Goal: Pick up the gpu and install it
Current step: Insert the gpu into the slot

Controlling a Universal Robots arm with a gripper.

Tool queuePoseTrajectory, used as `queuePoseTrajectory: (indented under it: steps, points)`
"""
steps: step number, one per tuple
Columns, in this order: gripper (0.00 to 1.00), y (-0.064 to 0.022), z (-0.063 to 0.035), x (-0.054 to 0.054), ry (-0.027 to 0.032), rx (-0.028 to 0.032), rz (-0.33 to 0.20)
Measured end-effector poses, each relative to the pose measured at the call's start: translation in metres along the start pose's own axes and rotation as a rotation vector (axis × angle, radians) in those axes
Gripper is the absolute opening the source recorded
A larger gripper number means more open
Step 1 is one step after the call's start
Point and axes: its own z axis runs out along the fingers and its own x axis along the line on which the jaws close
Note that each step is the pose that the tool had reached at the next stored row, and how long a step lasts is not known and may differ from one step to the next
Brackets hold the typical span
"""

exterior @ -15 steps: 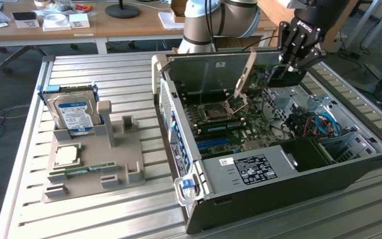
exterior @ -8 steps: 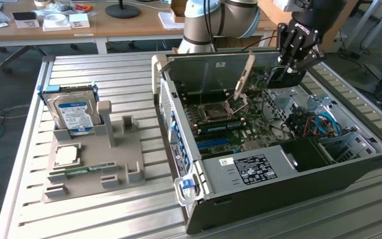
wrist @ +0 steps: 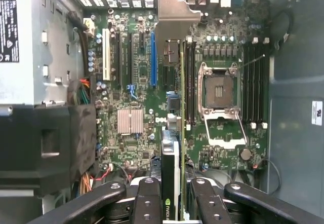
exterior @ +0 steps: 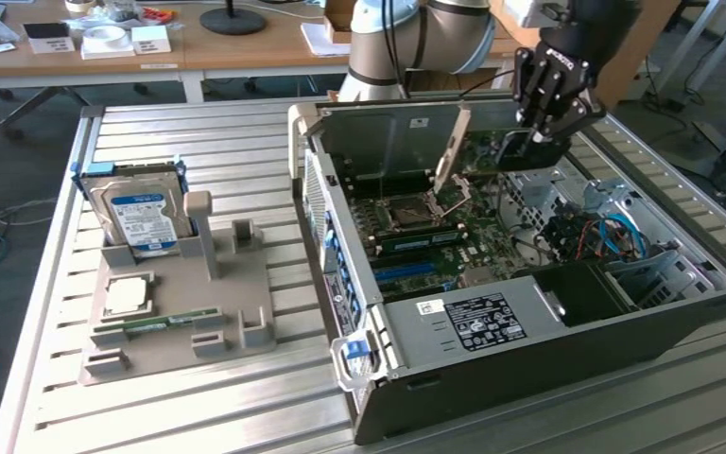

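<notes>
My gripper is shut on the gpu, a dark-faced card held on edge above the open computer case. Its silver end bracket points down toward the motherboard. In the wrist view the gpu appears edge-on between my black fingers, with the bracket at its far end. The card hangs over the motherboard, just beside the blue slot and clear of the board.
An empty CPU socket and memory slots lie beside the card. The power supply and black drive cage fill the case's other end. A grey holder on the exterior view's left carries a hard drive, a CPU and a memory stick.
</notes>
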Motion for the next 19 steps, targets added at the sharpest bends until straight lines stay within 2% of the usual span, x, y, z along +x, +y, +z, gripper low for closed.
queuePoseTrajectory:
  steps: [6,8,14,19]
  points:
    - [0.27,0.0118,0.0058,0.000,0.0000,0.0178,0.000]
    - [0.27,0.0158,0.0088,0.000,0.0003,0.0218,-0.001]
    - [0.27,0.0257,0.0167,0.001,0.0021,0.0277,-0.001]
    - [0.27,0.0267,0.0172,0.002,0.0019,0.0281,-0.001]
